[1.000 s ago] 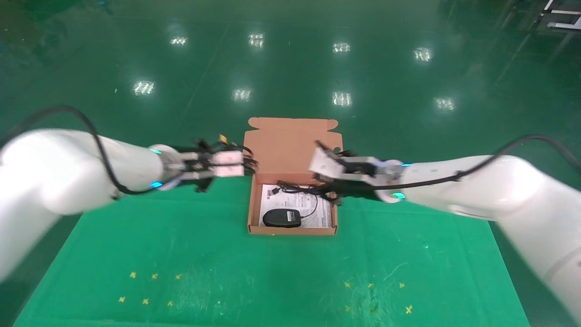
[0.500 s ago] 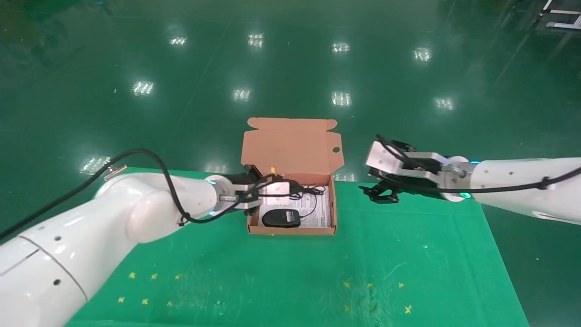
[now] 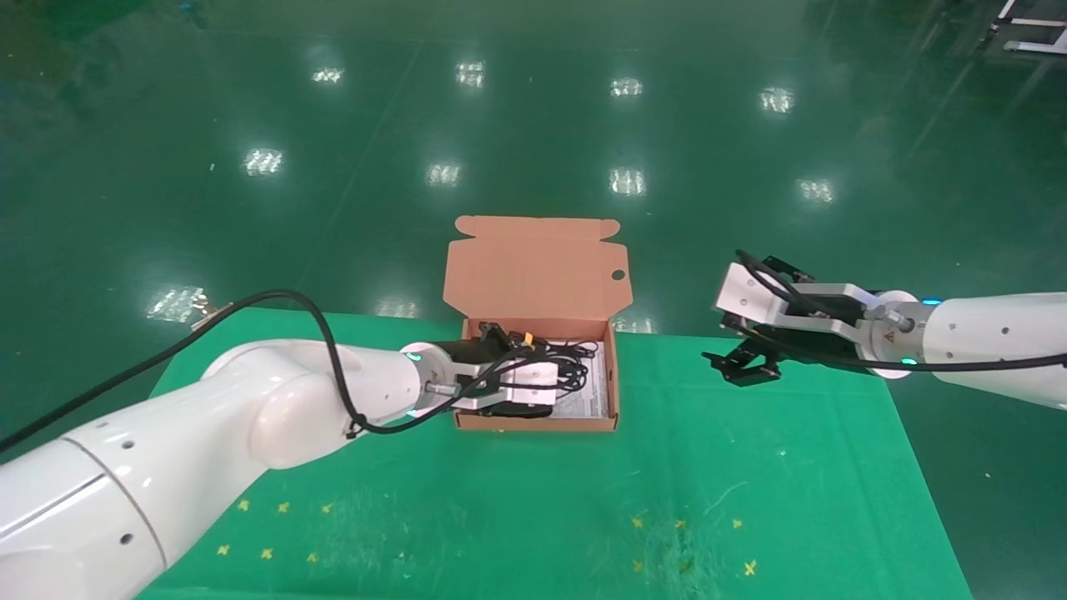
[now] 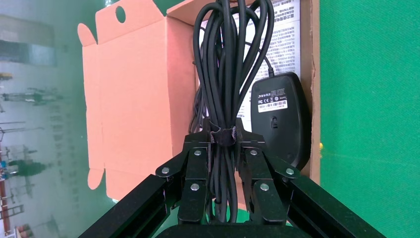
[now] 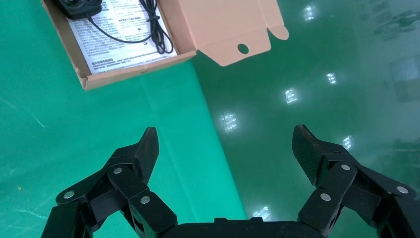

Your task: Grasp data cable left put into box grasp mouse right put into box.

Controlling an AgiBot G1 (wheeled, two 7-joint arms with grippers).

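The salmon-orange box (image 3: 538,422) stands open mid-table, its lid (image 3: 533,267) tipped back. The black mouse (image 4: 280,116) lies inside on a printed leaflet, its thin cord (image 5: 153,29) coiled beside it. My left gripper (image 4: 223,130) is shut on the data cable (image 4: 230,59), a black bundle pinched at its strap, loops hanging over the box interior. In the head view the left gripper (image 3: 560,377) is over the box's left half and hides most of the mouse. My right gripper (image 3: 742,367) hangs open and empty to the right of the box, near the table's far edge.
The green table cloth (image 3: 533,500) ends just behind the box; beyond it is glossy green floor (image 3: 533,125). Small yellow marks (image 3: 267,550) dot the near cloth on both sides. The leaflet (image 3: 588,398) covers the box bottom.
My left arm has carried the data cable from left of the box to over its inside, lower down. My right gripper has drawn away from the box to the right.
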